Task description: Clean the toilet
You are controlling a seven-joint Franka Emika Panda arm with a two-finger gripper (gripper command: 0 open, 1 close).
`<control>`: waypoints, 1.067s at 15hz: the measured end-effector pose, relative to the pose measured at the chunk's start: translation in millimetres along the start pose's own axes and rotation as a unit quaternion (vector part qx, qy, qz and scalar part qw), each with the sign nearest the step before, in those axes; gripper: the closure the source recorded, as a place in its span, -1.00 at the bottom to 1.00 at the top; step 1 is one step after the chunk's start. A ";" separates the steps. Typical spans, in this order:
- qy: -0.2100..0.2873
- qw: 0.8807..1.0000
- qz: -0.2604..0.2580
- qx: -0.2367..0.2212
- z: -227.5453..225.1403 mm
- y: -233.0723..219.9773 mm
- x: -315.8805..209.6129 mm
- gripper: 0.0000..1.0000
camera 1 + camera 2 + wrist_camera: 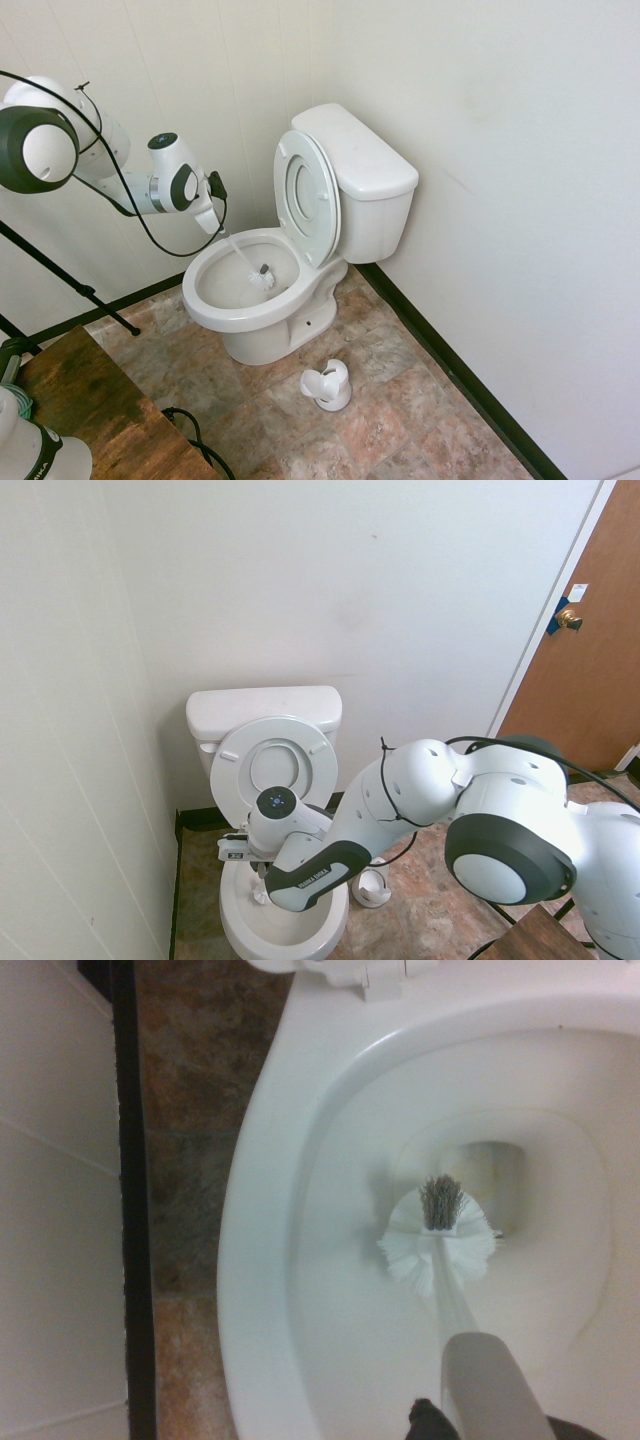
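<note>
The toilet (pixel 262 340) is set on the tiled floor (pixel 350 425) in the corner of the room, with the back of its tank (pixel 365 165) turned to one wall (pixel 500 200). The seat (pixel 308 198) is raised and leaned back against the tank, so that the bowl (pixel 205 285) is left uncovered. The brush (pixel 262 278) is grasped in the clenched gripper (pixel 214 222), which is held above the bowl's rim, on the side away from the holder. The handle is slanted down into the bowl, and the round head of white bristles, with a grey tuft at its tip, is held low inside, just beside the drain opening (pixel 505 1182). Whether the bristles are pressed against the ceramic cannot be told. A faint yellowish line is seen around the inside of the bowl. The white holder (pixel 328 385) is stood on the floor near the toilet's base, apart from it. A brown door (pixel 590 670) with a brass knob (pixel 569 620) is seen in the second exterior view, well apart from the toilet.
</note>
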State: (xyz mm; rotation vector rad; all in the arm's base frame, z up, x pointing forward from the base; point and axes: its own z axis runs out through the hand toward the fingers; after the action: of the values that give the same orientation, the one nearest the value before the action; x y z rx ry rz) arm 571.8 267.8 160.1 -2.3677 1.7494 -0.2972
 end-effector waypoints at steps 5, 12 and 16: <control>-0.024 0.999 0.015 -0.023 -1.0 67.9 18.0 1.00; -0.028 0.997 0.069 -0.031 1.7 93.7 89.5 1.00; -0.023 0.996 0.089 -0.022 -0.5 74.0 124.3 1.00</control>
State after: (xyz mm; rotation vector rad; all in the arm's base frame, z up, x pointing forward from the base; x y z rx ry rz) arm 539.3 127.4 147.6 -2.2094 1.9467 -0.1795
